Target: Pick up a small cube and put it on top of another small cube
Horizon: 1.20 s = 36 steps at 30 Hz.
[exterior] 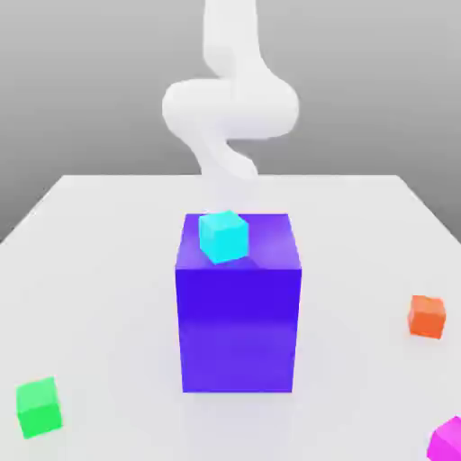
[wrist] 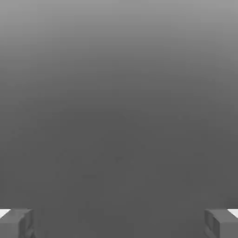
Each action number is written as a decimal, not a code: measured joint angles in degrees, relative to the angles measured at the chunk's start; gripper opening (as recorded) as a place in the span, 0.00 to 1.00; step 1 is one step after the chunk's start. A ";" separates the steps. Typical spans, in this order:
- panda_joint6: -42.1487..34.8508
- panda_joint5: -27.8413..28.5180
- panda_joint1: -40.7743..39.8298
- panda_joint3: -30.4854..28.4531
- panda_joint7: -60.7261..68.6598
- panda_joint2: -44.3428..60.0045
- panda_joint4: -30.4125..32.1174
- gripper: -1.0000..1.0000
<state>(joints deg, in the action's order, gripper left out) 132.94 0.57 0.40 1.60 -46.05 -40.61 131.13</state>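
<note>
Magenta cube [exterior: 448,439] not yet picked up, gripper [wrist: 119,223] spread wide and empty.
It is judged light and rigid; two opposite flat faces should be pinched.

Bright, even light; white arm [exterior: 230,103] washed out and soft-edged; faint reflection under the big block [exterior: 239,302]; hand view dim grey

My white arm [exterior: 230,99] rises and curls in a bend; my gripper [wrist: 119,223] has both fingers [wrist: 16,223] spread wide, nothing between them
</note>
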 joint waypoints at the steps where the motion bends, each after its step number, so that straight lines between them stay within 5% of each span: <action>1: 0.49 0.26 0.16 0.71 -0.11 2.25 -0.29 0.50; 18: 8.17 7.60 4.87 11.05 -4.06 37.73 -4.76 0.50; 35: 19.12 14.88 15.16 11.90 -8.22 72.93 -9.92 0.50; 36: 20.38 15.47 15.73 11.22 -8.64 74.65 -10.34 0.00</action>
<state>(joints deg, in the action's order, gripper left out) 153.32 16.04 16.13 12.82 -54.70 34.04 120.78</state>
